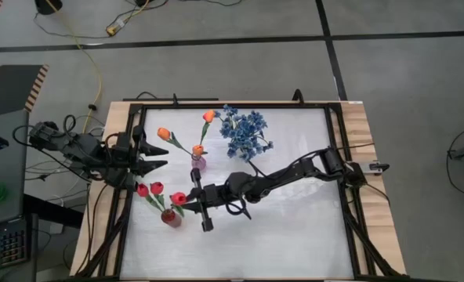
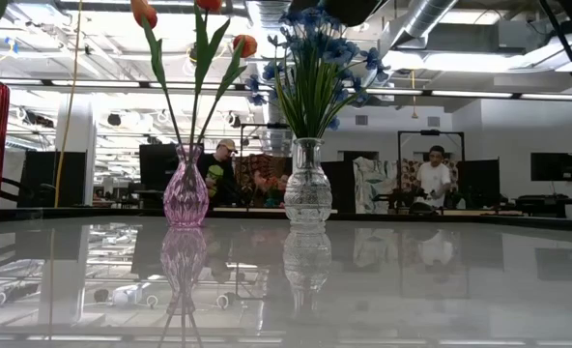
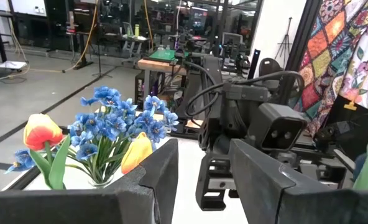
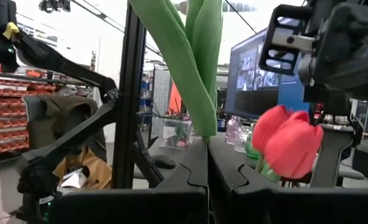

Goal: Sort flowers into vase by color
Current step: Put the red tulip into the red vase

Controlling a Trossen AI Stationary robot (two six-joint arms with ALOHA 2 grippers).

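Note:
A red vase [image 1: 170, 217] near the table's left holds two red tulips [image 1: 149, 188]. My right gripper [image 1: 187, 197] reaches in from the right, just right of that vase, and is shut on a third red tulip [image 1: 179, 198]. A pink vase [image 1: 198, 163] holds orange tulips [image 2: 144, 12]. A clear vase [image 2: 307, 184] holds the blue sprigs [image 1: 244, 133]. My left gripper [image 1: 160, 155] waits open at the table's left edge, with nothing between its fingers [image 3: 165, 171]. My right gripper pinches the tulip's green stem at the base of its leaves [image 4: 204, 132] between its two fingers. The fingers come nearly level from the table's right and lie across the stem. The leaves rise upright above them. The stem's lower end is hidden under the fingers.
The three vases stand close together in the table's left and far middle. A black frame [image 1: 338, 157] runs around the white table. Apart from the red vase, the near half and the right side of the table hold nothing. People sit in the room beyond the table's far edge [image 2: 431, 174].

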